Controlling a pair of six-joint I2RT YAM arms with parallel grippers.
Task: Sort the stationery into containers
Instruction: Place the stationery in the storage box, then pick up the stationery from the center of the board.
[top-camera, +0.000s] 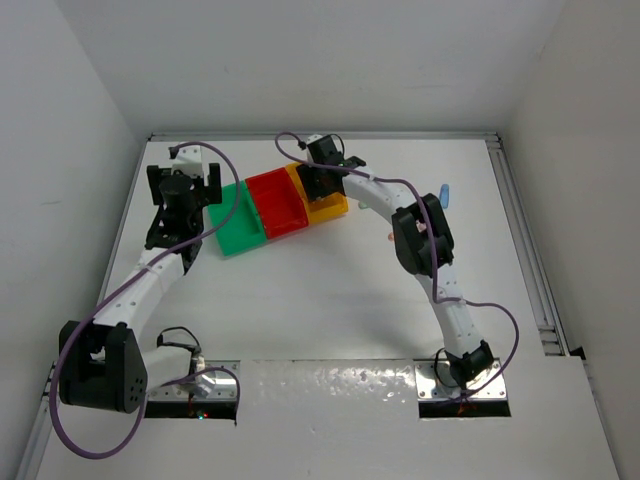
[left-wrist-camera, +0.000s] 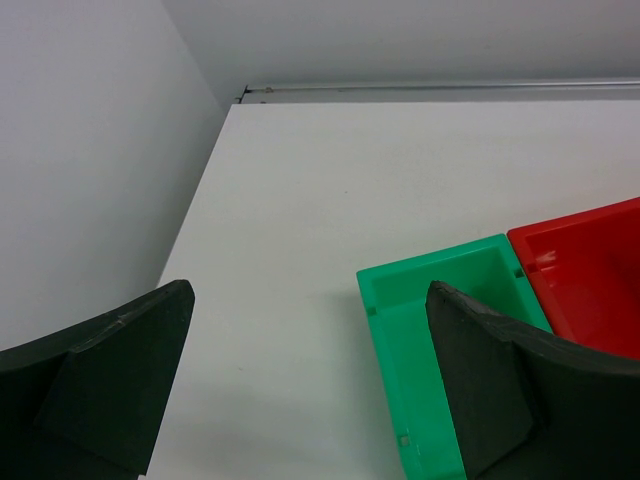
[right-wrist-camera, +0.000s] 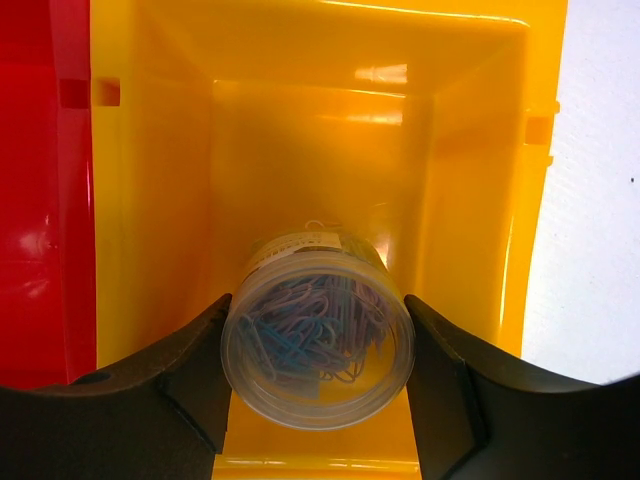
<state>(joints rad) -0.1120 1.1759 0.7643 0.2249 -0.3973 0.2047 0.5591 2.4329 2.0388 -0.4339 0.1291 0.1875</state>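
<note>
Three joined bins sit at the back middle of the table: green (top-camera: 240, 228), red (top-camera: 279, 206) and yellow-orange (top-camera: 328, 207). My right gripper (top-camera: 318, 180) reaches down into the yellow-orange bin (right-wrist-camera: 300, 130). In the right wrist view its jaws (right-wrist-camera: 317, 300) are shut on a clear round tub of blue and purple paper clips (right-wrist-camera: 318, 345), low inside the bin. My left gripper (top-camera: 190, 188) is open and empty over bare table just left of the green bin (left-wrist-camera: 420, 330). A blue piece (top-camera: 446, 193) and a small pink piece (top-camera: 388, 237) lie on the table to the right.
The red bin (left-wrist-camera: 590, 280) shows nothing inside in the left wrist view. White walls enclose the table on the left, back and right. A metal rail (top-camera: 525, 240) runs along the right edge.
</note>
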